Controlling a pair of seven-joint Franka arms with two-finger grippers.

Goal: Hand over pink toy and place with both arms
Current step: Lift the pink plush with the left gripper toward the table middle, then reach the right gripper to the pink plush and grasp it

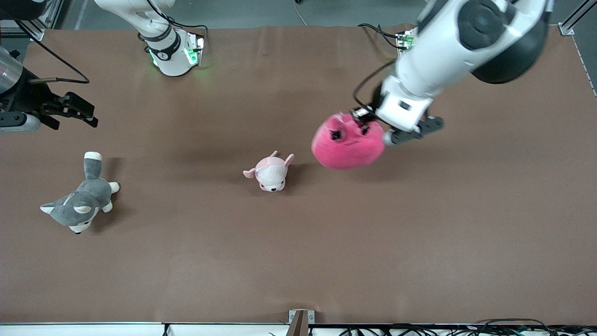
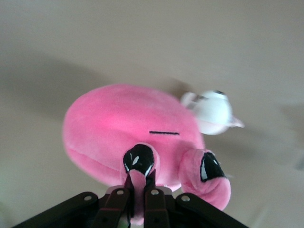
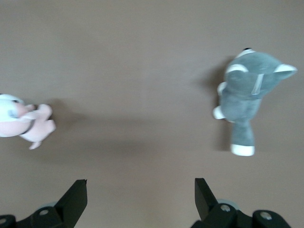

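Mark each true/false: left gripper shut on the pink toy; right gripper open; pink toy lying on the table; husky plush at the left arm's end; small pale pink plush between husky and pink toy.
1. The left gripper is shut on the pink toy. True.
2. The right gripper is open. True; it waits over the right arm's end of the table.
3. The pink toy lies on the table. False: it hangs lifted in the left gripper.
4. The husky plush lies at the left arm's end. False: at the right arm's end.
5. The small pale pink plush lies between husky and pink toy. True.

The front camera looks down from high across the table point(image 1: 298, 261). Each wrist camera looks past its own pincer; all three share the pale pink plush point(image 1: 270, 173) point(image 2: 212, 111) point(image 3: 21, 122).
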